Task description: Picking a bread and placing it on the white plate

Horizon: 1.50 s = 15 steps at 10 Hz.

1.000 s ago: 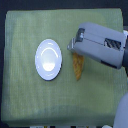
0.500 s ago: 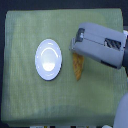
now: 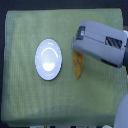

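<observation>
We list what the overhead exterior view holds, taking the bottom edge as nearest.

1. Grey rounded part of the robot (image 3: 121,116), at the lower corner on the exterior view's right; blurred, we cannot name it further.
2. Green cloth (image 3: 30,95), covering almost the whole surface, with a fine woven grid.
3. White plate (image 3: 49,59), round and glossy, lying flat on the cloth toward the exterior view's left of centre; nothing on it.
4. Bread (image 3: 78,66), a long golden-brown loaf, lying on the cloth just beside the plate on the exterior view's right, apart from it with a strip of cloth between. Its upper end is hidden under the arm; its lower tapered end points toward the bottom edge.
5. Gripper (image 3: 78,45), at the tip of the grey arm (image 3: 102,44) that enters from the exterior view's right and sits over the loaf's upper end. The housing hides the fingers; we cannot tell whether they are wide, narrow or holding the loaf.
</observation>
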Each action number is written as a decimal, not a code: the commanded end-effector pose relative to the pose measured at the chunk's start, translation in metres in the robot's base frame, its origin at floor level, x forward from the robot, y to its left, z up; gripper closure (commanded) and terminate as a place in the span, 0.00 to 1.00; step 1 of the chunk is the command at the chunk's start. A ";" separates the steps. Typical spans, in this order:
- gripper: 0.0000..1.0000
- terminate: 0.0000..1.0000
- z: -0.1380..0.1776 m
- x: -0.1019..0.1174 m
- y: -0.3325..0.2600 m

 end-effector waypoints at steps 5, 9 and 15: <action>1.00 0.00 0.081 0.001 -0.006; 1.00 0.00 0.130 0.007 0.025; 1.00 0.00 0.121 0.006 0.138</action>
